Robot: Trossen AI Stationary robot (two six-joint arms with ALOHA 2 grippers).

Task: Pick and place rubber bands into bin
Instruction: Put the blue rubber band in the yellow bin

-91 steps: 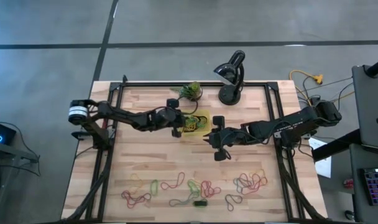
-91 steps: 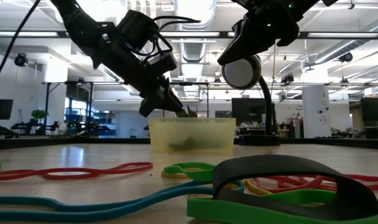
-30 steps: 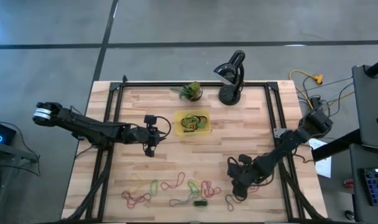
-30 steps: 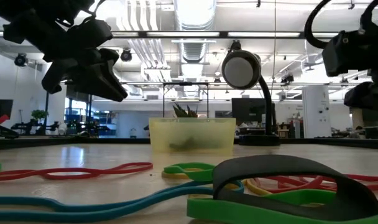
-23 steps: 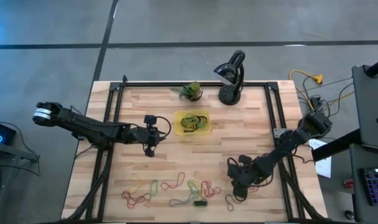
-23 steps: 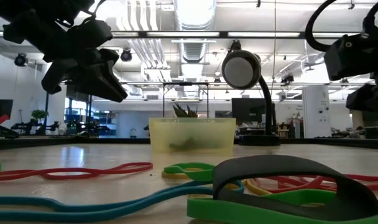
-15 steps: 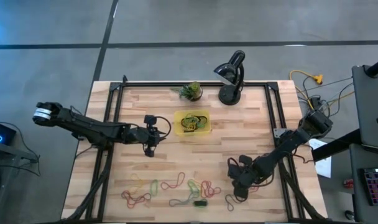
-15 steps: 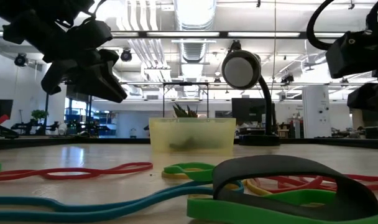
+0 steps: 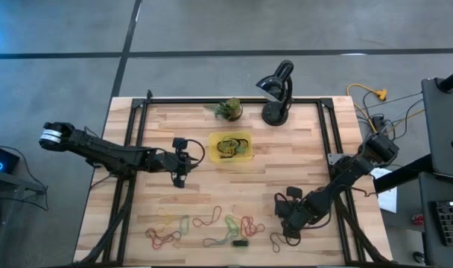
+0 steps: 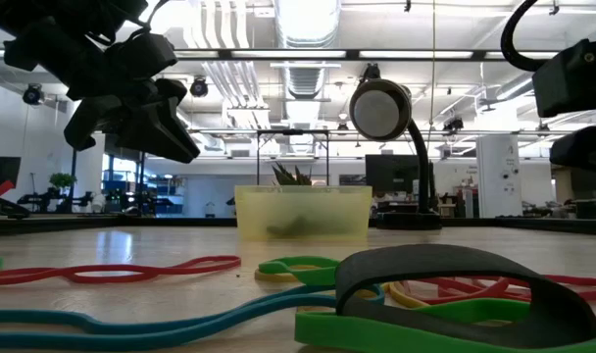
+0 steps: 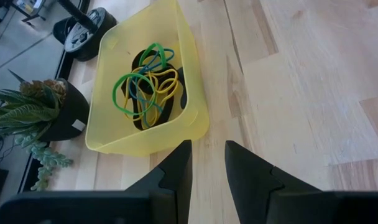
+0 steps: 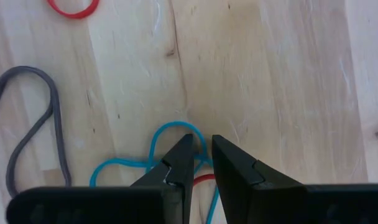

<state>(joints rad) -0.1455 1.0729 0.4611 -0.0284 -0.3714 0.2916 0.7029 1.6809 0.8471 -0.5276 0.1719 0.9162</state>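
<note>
The bin stands at the table's middle far side and holds green, yellow, blue and dark rubber bands. More rubber bands lie loose along the near edge, red, green, blue and a large dark ring. My left gripper hangs open above bare wood left of the bin, with nothing between its fingers. My right gripper points down at the near right, narrowly open. Its fingers stand on either side of a strand of a blue band. My right gripper comes from above, pointing down, with its fingertips over the blue band's loop, which lies flat on the wood. I cannot tell whether the fingertips touch the band.
A grey band and a red one lie near the right gripper. A potted plant and a black desk lamp stand at the far edge behind the bin. Black frame rails run along both sides.
My right gripper has moved from beside the bin down to the bands at the near right. In the low view its arm has shifted far toward the right edge.
</note>
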